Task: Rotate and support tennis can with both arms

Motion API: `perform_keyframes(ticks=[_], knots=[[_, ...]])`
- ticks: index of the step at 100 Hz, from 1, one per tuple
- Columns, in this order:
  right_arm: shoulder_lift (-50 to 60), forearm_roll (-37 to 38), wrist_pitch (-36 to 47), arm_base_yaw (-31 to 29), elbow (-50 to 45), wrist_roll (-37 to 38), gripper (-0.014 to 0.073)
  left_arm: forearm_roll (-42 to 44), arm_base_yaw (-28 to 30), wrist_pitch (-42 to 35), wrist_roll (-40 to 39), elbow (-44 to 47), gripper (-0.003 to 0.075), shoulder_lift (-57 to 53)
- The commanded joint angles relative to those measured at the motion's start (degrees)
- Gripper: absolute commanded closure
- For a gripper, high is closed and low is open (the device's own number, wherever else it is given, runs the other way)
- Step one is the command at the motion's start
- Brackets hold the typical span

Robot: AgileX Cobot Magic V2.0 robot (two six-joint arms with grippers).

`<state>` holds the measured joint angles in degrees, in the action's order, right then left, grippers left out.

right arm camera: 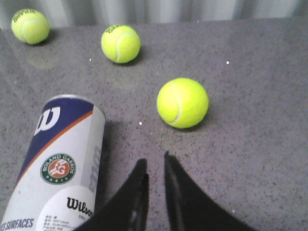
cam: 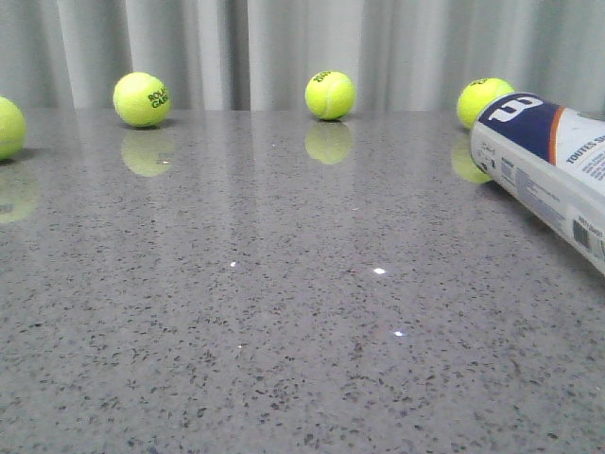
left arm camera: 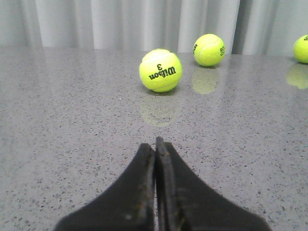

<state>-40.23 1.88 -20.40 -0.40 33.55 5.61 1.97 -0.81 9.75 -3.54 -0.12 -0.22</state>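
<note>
Speckled grey countertop (cam: pixel 284 331), pale curtain (cam: pixel 284 47) behind

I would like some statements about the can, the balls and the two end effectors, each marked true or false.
1. The tennis can lies on its side on the table. True.
2. The left end effector grips a ball. False: its fingers are shut together on nothing, and the nearest tennis ball lies apart from them.
3. The right end effector is closed around the can. False: it is beside the can, fingers slightly parted.
4. The front view shows four tennis balls. True.
</note>
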Motion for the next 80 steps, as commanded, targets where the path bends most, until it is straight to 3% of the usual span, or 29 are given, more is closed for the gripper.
perform_keyframes(ticks=[1,4,12,29,63,80], knots=[[-2.49,0.72,-2.51,1.08,5.43,0.05,0.0232,-0.36,-0.03,-4.57,-0.49,2.65,0.0741,-2.28],[-3.21,0.72,-3.62,1.53,6.48,0.05,0.0118,-0.36,-0.03,-4.57,-0.49,2.65,0.0741,-2.28],[-5.39,0.72,-6.72,2.82,9.39,0.05,-0.0083,-0.36,-0.03,-4.57,-0.49,2.65,0.0741,-2.28],[-9.83,-0.38,-13.03,5.93,14.87,0.1,-0.0043,-0.36,-0.03,-4.57,-0.49,2.65,0.0741,-2.28],[-23.76,-13.58,-27.35,7.58,25.55,0.1,-0.0043,-0.36,-0.03,-4.57,-0.49,2.65,0.0741,-2.28],[-30.98,-15.3,-29.7,7.58,28.92,0.1,-0.0043,-0.36,-0.03,-4.57,-0.49,2.65,0.0741,-2.28]])
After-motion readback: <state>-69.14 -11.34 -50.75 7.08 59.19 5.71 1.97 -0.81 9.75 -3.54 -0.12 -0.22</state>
